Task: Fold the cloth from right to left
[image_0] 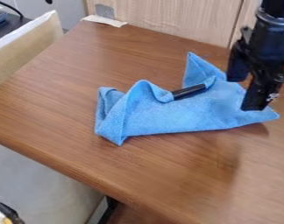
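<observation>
on the brown bench (pixel 68 109), a rumpled blue cloth (pixel 185 116) below a spread pincer (pixel 246 95)

we see the wooden bench stretching across most of the view, its rounded front edge running down towards the bottom. behind it we see a pale wood-grain panel (pixel 173 19), and at the upper left a cream board (pixel 24 54) with a whitish top edge.

next in size is our cloth, lying from the middle of the bench towards its right side. its left part is bunched into raised, overlapping folds, one corner points towards the panel, another reaches out to the right, and the near edge runs fairly straight between the left folds and that right corner.

the black pincer hangs at the upper right, over the right part of the cloth. its two fingers stand apart; we cannot tell whether either one touches the fabric.

smaller still, a dark rod-like piece (pixel 189 91) lies slantwise on the cloth, between the folds. at the bench's far left corner we find a pale strip (pixel 104 20), with a little grey plate (pixel 105 11) just behind it.
</observation>
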Motion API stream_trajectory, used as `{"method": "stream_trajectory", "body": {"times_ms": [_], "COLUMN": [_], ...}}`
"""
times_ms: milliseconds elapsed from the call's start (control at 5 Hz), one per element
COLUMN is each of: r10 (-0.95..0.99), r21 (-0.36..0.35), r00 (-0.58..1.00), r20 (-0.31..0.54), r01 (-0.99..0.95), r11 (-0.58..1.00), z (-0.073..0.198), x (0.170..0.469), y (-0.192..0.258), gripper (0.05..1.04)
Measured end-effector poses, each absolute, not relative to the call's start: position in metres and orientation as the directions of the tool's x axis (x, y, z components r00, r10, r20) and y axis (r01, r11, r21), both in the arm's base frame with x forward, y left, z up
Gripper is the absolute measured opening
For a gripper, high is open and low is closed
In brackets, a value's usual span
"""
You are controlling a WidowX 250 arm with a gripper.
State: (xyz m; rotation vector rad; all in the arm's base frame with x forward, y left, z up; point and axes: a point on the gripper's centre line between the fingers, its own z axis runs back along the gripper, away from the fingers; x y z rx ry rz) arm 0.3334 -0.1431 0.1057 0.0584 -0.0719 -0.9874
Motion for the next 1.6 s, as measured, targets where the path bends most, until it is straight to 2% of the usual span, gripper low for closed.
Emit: {"method": "stream_trajectory", "body": {"times_ms": [400, 600, 1000, 1200, 1400, 1600], "r10": [-0.886, -0.888, -0.887, -0.885, -0.875, -0.862], "r21": [0.039, 0.037, 0.053, 0.050, 0.044, 0.056], "r00": [0.464, 0.459, 0.461, 0.465, 0.484, 0.506], "r20": [0.005, -0.015, -0.014, -0.017, -0.026, -0.027], "r01": [0.885, 0.888, 0.886, 0.885, 0.875, 0.862], "r11": [0.464, 0.458, 0.460, 0.464, 0.482, 0.504], "z": [0.080, 0.071, 0.071, 0.068, 0.065, 0.068], "x": [0.335, 0.342, 0.343, 0.342, 0.342, 0.344], "y": [-0.177, -0.184, -0.185, -0.184, -0.178, -0.169], "gripper": [0.999, 0.947, 0.360, 0.149, 0.059, 0.053]}}
